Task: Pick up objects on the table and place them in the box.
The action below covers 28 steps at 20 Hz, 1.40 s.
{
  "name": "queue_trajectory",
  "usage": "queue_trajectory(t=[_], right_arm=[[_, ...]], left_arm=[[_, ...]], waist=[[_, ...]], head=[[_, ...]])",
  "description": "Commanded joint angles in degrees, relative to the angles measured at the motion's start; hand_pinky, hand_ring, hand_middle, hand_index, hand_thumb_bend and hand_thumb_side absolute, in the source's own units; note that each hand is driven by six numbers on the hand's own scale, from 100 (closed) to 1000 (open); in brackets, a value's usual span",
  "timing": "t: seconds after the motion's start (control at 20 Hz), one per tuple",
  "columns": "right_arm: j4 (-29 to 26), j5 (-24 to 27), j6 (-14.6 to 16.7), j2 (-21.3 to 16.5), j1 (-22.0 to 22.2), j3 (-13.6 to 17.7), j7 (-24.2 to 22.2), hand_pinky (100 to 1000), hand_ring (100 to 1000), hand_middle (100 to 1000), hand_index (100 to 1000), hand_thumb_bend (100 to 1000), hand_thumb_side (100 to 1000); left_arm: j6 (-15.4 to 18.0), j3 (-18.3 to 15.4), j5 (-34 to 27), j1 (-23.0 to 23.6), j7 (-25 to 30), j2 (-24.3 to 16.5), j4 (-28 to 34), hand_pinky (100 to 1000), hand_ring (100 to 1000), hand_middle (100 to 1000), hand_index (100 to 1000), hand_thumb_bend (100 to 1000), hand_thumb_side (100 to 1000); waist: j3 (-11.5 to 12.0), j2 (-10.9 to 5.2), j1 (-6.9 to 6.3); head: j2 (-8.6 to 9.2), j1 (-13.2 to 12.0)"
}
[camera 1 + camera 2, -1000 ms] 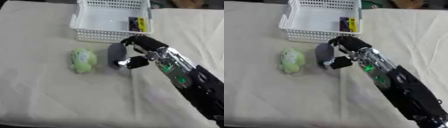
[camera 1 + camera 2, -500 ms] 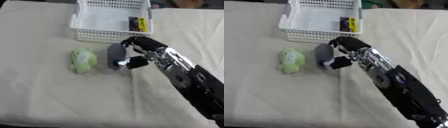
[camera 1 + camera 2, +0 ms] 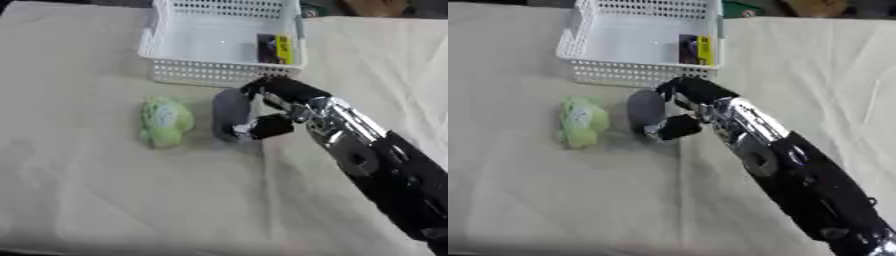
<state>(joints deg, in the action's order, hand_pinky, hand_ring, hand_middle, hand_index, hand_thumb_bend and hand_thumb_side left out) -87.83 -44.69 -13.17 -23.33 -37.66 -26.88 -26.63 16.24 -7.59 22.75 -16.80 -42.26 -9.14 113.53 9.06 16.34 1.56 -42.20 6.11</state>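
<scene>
The right hand [image 3: 268, 109] has its fingers and thumb curled round a grey object [image 3: 229, 116] on the tabletop [image 3: 105, 195]; a green object [image 3: 164, 120] lies to the left of it, the white box [image 3: 224, 73] just above the hand

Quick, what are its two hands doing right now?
Right hand: fingers and thumb curled round the dark grey rounded object.
Left hand: not in view.
</scene>
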Motion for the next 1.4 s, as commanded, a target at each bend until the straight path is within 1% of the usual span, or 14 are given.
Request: queue_trajectory(t=[0.05,0.2,0.4,0.45,0.5,0.55,0.6,0.65,0.85,1.0,1.4], right_arm=[[0.10,0.89,-0.33,-0.04,-1.16,0.47,0.44,927,908,751,896,569,808],[0.88,0.62,-0.33,0.04,-1.19,0.64,0.82,926,906,737,884,551,783],[1.24,0.43,-0.18,-0.39,-0.81,0.79,1.55,926,904,720,872,538,780],[1.12,0.47,-0.33,-0.52,-0.69,1.02,2.06,926,897,672,841,509,778],[0.96,0.58,-0.53,-0.64,-0.55,1.15,2.66,926,897,672,841,509,778],[0.82,0.68,-0.77,-0.75,-0.46,1.24,3.27,928,893,642,818,498,773],[0.70,0.78,-1.03,-0.84,-0.37,1.27,3.88,928,893,642,818,498,773],[0.61,0.87,-1.26,-0.93,-0.31,1.28,4.41,928,889,615,795,481,756],[0.44,0.97,-1.91,-1.17,-0.15,1.19,5.48,928,884,589,772,467,731],[0.34,1.12,-2.26,-1.20,-0.08,1.30,6.40,928,882,577,760,461,731],[-1.13,1.18,-2.99,-1.78,-0.07,1.19,7.35,928,878,546,731,406,709]], left_arm=[[-0.10,0.00,0.31,-0.77,0.20,-0.52,1.06,616,541,596,669,100,790],[-0.15,0.00,0.46,-0.79,0.16,-0.52,1.06,616,541,596,669,100,791],[-0.18,0.05,0.53,-0.84,0.18,-0.49,1.06,616,541,596,669,100,791],[-0.20,0.04,0.54,-0.83,0.18,-0.48,1.06,617,541,597,669,100,792],[-0.21,0.04,0.55,-0.83,0.18,-0.47,1.06,617,541,597,669,100,792],[-0.23,0.04,0.55,-0.82,0.18,-0.47,1.06,617,541,597,669,100,792],[-0.25,0.04,0.56,-0.81,0.19,-0.46,1.06,617,541,597,669,100,792],[-0.27,0.05,0.57,-0.81,0.20,-0.47,1.06,617,541,597,669,100,792],[-0.31,0.04,0.62,-0.82,0.23,-0.48,1.06,617,541,597,669,100,792],[-0.37,0.05,0.63,-0.79,0.28,-0.43,1.06,618,542,598,669,100,792],[-0.43,0.00,0.80,-0.74,0.28,-0.52,1.06,617,541,597,669,100,792]], waist=[[0.09,-0.74,-0.22],[0.12,-0.68,-0.23],[0.26,-0.64,-0.19],[0.24,-0.62,-0.20],[0.25,-0.61,-0.21],[0.23,-0.61,-0.21],[0.22,-0.61,-0.21],[0.19,-0.61,-0.21],[0.20,-0.62,-0.19],[0.26,-0.61,-0.16],[0.06,-0.85,-0.13]], head=[[0.63,0.08],[0.60,0.09],[0.73,0.13],[0.74,0.12],[0.74,0.12],[0.73,0.10],[0.72,0.10],[0.72,0.06],[0.68,0.06],[0.76,0.06],[0.50,-0.09]])
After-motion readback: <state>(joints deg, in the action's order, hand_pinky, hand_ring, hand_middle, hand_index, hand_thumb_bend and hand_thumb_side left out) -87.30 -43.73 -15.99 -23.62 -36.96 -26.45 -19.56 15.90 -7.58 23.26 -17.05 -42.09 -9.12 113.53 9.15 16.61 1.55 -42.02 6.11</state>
